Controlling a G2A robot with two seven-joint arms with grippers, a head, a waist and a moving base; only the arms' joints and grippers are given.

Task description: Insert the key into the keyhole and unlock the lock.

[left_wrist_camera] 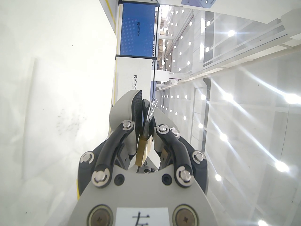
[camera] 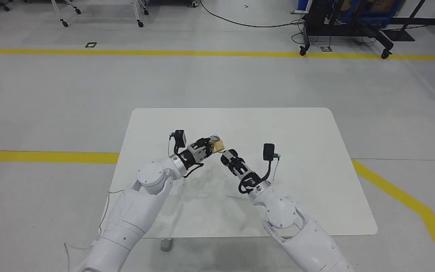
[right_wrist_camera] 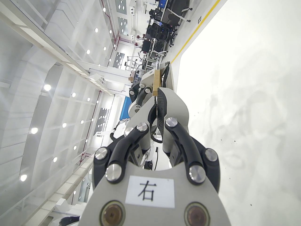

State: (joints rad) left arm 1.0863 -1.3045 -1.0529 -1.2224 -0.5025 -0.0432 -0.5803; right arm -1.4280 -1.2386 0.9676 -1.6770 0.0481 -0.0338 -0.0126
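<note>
The left gripper's point(left_wrist_camera: 147, 105) fingers are pressed close together on the lock point(left_wrist_camera: 142, 149). Its brass body sticks out from between them, toward the right gripper, and the shiny shackle runs out toward the fingertips. The right gripper point(right_wrist_camera: 158, 95) is pinched nearly closed too, with a thin, jagged-edged strip of metal, the key point(right_wrist_camera: 153, 114), caught edge-on between its black ribbed pads point(right_wrist_camera: 161, 109). From the right wrist, those fingertips come right up against the end of the brass body, which sticks out of the other gripper. Whether the key's tip is in the keyhole, I can't tell. From above, the two grippers meet nose to nose, lifted over the middle of the white table point(camera: 306, 149). The left arm comes in from one near corner and the right arm from the other. A yellow floor line point(camera: 61, 157) runs past the table on both sides.
</note>
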